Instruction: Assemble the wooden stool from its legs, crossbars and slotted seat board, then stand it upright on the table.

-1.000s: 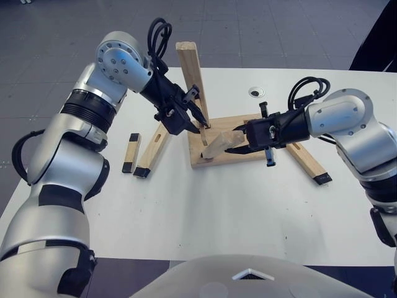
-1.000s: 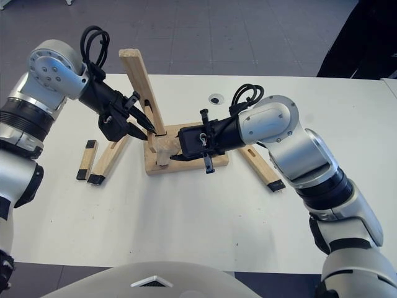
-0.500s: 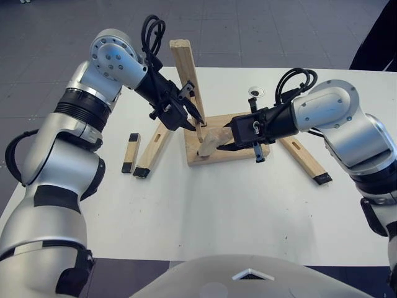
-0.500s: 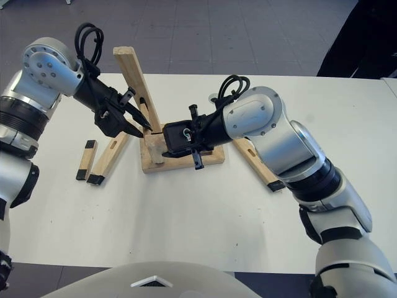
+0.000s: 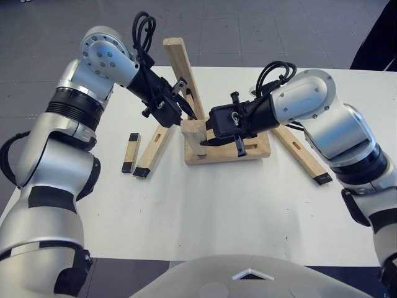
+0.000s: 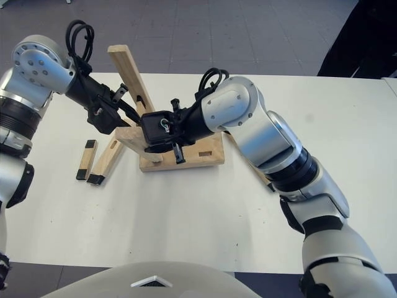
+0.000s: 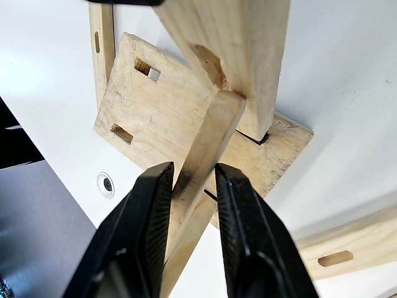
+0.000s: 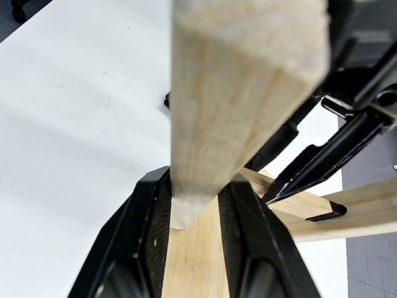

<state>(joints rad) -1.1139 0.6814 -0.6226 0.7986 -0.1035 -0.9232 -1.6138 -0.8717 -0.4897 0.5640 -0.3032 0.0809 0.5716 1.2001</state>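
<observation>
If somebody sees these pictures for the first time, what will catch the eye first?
A tall leg stands upright on the seat board in the middle of the table. The left gripper holds a crossbar against that leg's slot, while the right gripper holds a second leg at the board's near left corner.

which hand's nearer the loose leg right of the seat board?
Right. Right hand holds a second leg over the seat board's left end; the loose leg lies off its right edge. Left hand is farther, at its far-left corner.
</observation>
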